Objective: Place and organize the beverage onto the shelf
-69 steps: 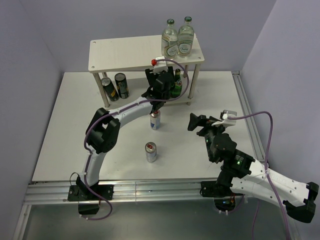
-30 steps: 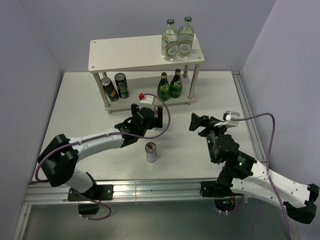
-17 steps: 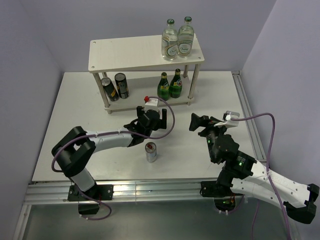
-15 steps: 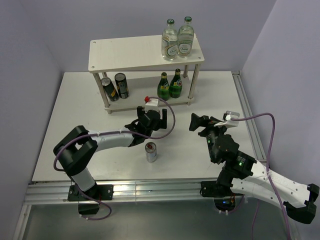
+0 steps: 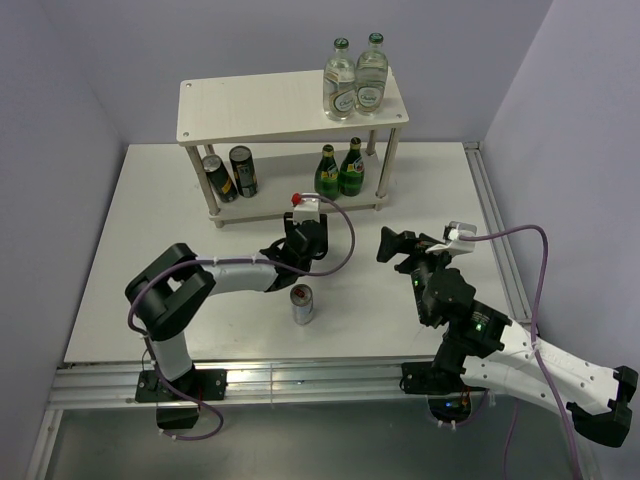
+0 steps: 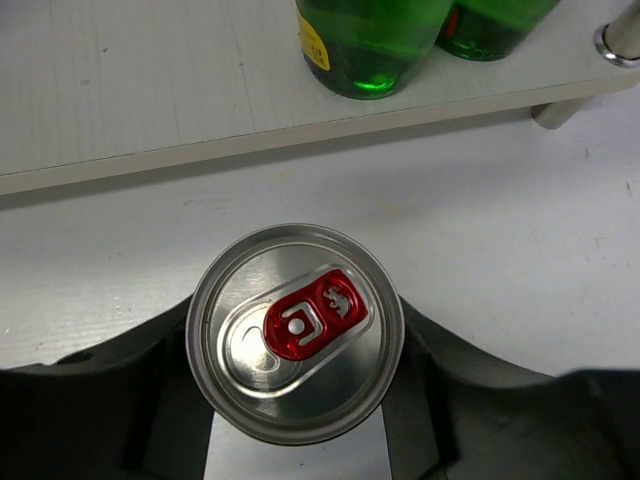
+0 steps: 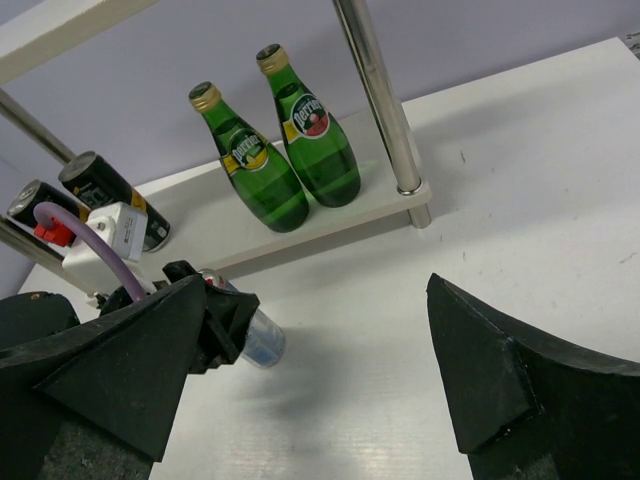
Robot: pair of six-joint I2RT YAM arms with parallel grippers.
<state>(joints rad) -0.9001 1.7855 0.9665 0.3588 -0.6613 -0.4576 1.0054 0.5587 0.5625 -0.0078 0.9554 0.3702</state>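
Left wrist view: the slim can (image 6: 295, 330) sat right between the left fingers (image 6: 470, 395), which were clamped on its sides. Just past the fingertips was the shelf (image 6: 150, 90), its lower board holding two green bottles (image 6: 370, 45). The right fingers (image 7: 490, 380) were spread wide apart over the bench (image 7: 560, 180).

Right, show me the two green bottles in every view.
Top external: green bottles on the lower board of the shelf, right end.
Left wrist: only their bases, at the top edge.
Right wrist: upper centre, whole.
Shared landmark: shelf leg just right of them.
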